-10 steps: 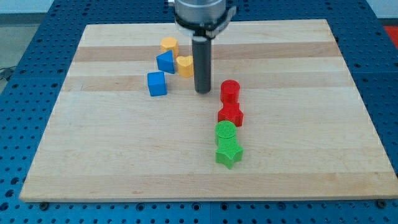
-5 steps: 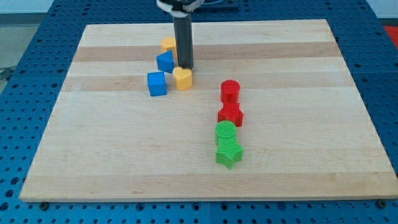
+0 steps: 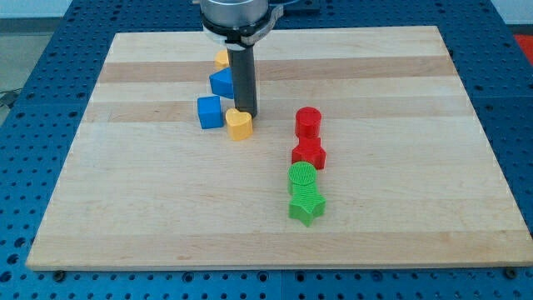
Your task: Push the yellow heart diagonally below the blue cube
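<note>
The yellow heart (image 3: pixel 239 124) lies on the wooden board (image 3: pixel 166 217), just right of and slightly below the blue cube (image 3: pixel 210 111). My tip (image 3: pixel 247 113) stands at the heart's upper right edge, touching or nearly touching it. The rod rises up the view from there and partly hides the blocks behind it.
A blue triangular block (image 3: pixel 221 82) and a yellow block (image 3: pixel 221 59) sit above the blue cube, left of the rod. At the view's right of centre stand a red cylinder (image 3: pixel 308 122), a red block (image 3: pixel 308 153), a green cylinder (image 3: pixel 302 177) and a green star (image 3: pixel 306 205) in a column.
My tip has moved from right of the heart to above it and then down the view. The yellow heart has slid down and left, ending beside the blue cube's lower right.
</note>
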{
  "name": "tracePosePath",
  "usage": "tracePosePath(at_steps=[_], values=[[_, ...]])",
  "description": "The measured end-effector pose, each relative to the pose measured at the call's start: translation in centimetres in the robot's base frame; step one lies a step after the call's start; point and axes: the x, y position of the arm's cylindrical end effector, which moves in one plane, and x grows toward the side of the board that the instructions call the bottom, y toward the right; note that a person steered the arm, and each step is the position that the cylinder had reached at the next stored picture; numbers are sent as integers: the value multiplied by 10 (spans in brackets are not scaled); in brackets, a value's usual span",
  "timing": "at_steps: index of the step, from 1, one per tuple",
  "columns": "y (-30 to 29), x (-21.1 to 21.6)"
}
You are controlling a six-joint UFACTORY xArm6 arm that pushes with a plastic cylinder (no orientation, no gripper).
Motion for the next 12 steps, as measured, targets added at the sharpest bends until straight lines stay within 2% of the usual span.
tracePosePath(at_steps=[3, 5, 8, 12], values=[[-4, 3], [37, -38], [38, 21], [9, 25]])
